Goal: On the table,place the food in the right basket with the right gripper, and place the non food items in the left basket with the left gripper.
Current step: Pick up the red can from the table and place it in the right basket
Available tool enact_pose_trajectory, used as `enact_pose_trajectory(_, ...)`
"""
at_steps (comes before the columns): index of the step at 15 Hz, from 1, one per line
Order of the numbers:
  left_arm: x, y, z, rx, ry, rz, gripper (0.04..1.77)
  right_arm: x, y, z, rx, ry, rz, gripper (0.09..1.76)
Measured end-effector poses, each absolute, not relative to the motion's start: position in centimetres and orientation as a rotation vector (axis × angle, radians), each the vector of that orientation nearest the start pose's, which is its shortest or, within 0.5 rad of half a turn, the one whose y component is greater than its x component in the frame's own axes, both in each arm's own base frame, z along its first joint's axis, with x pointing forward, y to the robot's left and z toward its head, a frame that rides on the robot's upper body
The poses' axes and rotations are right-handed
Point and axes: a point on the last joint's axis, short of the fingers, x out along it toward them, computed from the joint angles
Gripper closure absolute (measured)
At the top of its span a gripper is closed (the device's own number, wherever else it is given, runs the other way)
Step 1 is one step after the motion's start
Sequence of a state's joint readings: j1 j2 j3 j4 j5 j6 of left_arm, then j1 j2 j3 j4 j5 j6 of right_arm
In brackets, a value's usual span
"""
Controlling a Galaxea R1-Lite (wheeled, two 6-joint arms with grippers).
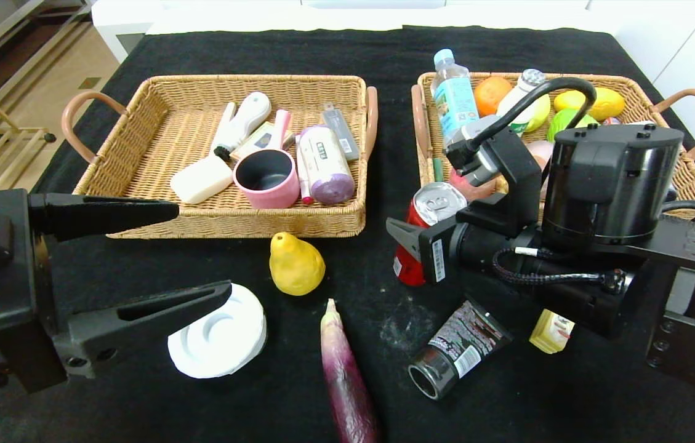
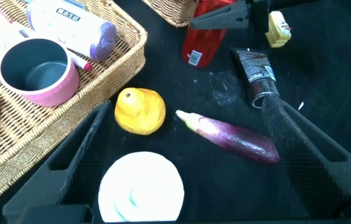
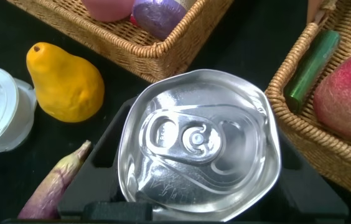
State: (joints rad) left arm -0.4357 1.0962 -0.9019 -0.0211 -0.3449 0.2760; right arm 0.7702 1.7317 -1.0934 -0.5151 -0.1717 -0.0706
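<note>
Can [image 1: 426,237], red, upright on the bench [image 1: 384,55] just in front of the near-left corner of the right basket [image 1: 689,178]; the right gripper [image 1: 412,246] has its jaws closed on its body, one finger [image 1: 405,237] visible across the can's side in the head view. Right wrist view: the silver can top [image 3: 197,162] sits between the two fingers, base apparently on the cloth.

Left gripper [image 1: 193,252] hangs over the near-left bench, jaws wide open, holding nothing; the white ringed disc [image 1: 219,332] lies below and between its fingers.

Remaining food on the bench: yellow pear [image 1: 296,264] just in front of the left basket [image 1: 138,160]; purple eggplant [image 1: 347,375] near the front edge, stem end pointing toward the pear; small yellow carton [image 1: 551,331] partly hidden under the right arm.

Black squeeze tube [image 1: 458,351] lies on its side between eggplant and carton, cap end toward the front edge.

Left basket holds a pink mug [image 1: 267,178] and toiletries. Right basket holds a water bottle [image 1: 453,98], an orange [image 1: 493,95] and other fruit.
</note>
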Motion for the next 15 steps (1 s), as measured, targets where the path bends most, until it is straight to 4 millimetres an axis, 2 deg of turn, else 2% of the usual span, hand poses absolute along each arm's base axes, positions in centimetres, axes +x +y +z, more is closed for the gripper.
enact_pose_trajectory(7, 13.2, -7.0, 29.0, 0.269, 0.070, -0.798, 0.09, 22.7, 22.7, 26.0, -0.101, 0.043, 0.624, 0.77)
enact_pose_trajectory(12, 13.2, -7.0, 28.9, 0.269, 0.072, -0.799, 0.09, 21.3, 22.0, 28.4, -0.077, -0.020, 0.599, 0.77)
enact_pose_trajectory(15, 13.2, -7.0, 28.9, 0.269, 0.071, -0.798, 0.09, 20.8, 20.7, 30.4, -0.063, -0.045, 0.580, 0.77)
